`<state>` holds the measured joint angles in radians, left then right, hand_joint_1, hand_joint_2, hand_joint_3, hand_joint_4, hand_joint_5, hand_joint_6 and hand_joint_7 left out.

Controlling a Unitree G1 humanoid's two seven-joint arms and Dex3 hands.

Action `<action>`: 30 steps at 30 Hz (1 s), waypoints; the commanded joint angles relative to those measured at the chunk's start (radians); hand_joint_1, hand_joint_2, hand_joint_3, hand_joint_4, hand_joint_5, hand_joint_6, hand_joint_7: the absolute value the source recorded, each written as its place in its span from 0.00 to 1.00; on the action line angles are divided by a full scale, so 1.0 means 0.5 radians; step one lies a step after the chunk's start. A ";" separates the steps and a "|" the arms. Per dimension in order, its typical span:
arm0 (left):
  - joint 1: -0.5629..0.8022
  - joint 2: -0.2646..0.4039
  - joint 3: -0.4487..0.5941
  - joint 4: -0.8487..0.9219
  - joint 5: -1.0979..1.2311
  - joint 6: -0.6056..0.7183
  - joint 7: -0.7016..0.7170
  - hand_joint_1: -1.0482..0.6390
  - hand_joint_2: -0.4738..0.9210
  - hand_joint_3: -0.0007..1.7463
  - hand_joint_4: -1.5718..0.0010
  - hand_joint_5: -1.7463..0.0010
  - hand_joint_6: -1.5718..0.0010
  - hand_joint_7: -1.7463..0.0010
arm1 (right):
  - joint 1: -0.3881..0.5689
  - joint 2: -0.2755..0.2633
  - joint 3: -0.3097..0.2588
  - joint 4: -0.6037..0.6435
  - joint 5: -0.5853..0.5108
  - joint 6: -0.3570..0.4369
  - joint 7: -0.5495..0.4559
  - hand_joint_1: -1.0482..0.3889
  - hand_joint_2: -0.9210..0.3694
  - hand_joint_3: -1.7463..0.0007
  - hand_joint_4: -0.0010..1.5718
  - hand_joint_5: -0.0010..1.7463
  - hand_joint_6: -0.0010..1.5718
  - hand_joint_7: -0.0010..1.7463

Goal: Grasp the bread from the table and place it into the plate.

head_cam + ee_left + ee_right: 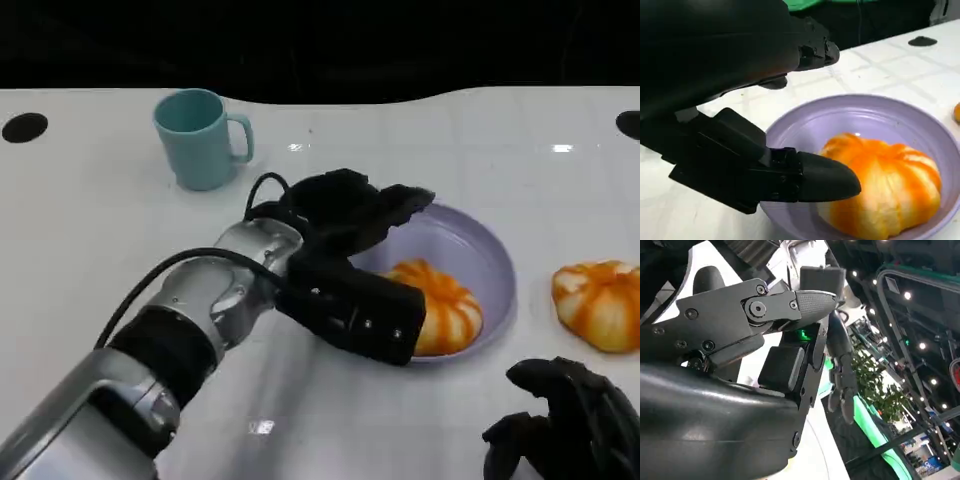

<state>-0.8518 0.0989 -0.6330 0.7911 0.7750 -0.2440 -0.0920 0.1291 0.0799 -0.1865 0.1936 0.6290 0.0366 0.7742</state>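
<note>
An orange-and-white bread (pixel 445 305) lies inside the purple plate (pixel 487 248); in the left wrist view the bread (pixel 890 187) sits on the plate's near side, under the rim (pixel 865 102). My left hand (pixel 352 262) hovers over the plate's left edge, holding nothing. Its fingers (pixel 812 50) are spread above the plate, and its thumb (pixel 820 182) lies right beside the bread. A second, similar bread (pixel 600 305) rests on the table to the right of the plate. My right hand (pixel 565 425) hangs low at the front right and holds nothing; its fingers (pixel 840 375) stand loosely apart.
A teal mug (pixel 200 137) stands at the back left of the white table (pixel 90 230). Dark round holes (pixel 24 127) mark the table's far corners. My left forearm (pixel 190 330) crosses the front left of the table.
</note>
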 commanded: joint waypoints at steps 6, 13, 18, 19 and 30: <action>0.339 0.141 0.352 -0.162 -0.529 -0.479 0.029 0.00 1.00 0.32 1.00 0.52 0.95 0.86 | 0.014 -0.021 -0.013 -0.023 0.023 0.002 -0.003 0.32 0.00 0.81 1.00 0.35 1.00 0.16; 0.734 -0.041 0.784 -0.255 -1.510 -0.810 -0.387 0.10 1.00 0.20 0.66 0.29 0.68 0.47 | 0.007 -0.030 -0.017 -0.004 0.022 -0.019 0.028 0.32 0.00 0.80 1.00 0.34 1.00 0.14; 0.947 -0.079 0.925 -0.469 -1.926 -0.732 -0.719 0.09 1.00 0.21 0.57 0.24 0.58 0.41 | 0.020 -0.020 -0.016 -0.028 0.019 -0.008 0.002 0.32 0.00 0.81 1.00 0.35 1.00 0.15; 0.996 -0.077 0.945 -0.539 -1.994 -0.675 -0.771 0.08 1.00 0.21 0.56 0.20 0.57 0.36 | 0.022 -0.019 -0.015 -0.030 0.015 -0.012 0.001 0.32 0.00 0.81 1.00 0.35 1.00 0.15; 1.455 -0.139 1.177 -1.119 -2.679 0.118 -1.099 0.07 1.00 0.08 0.41 0.13 0.38 0.37 | 0.057 -0.011 -0.001 -0.088 0.016 0.008 -0.042 0.32 0.00 0.80 1.00 0.36 1.00 0.16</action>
<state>-0.1644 0.0339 -0.0774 0.2837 -0.4947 -0.2630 -0.6143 0.1421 0.0797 -0.1854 0.1712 0.6311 0.0377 0.7672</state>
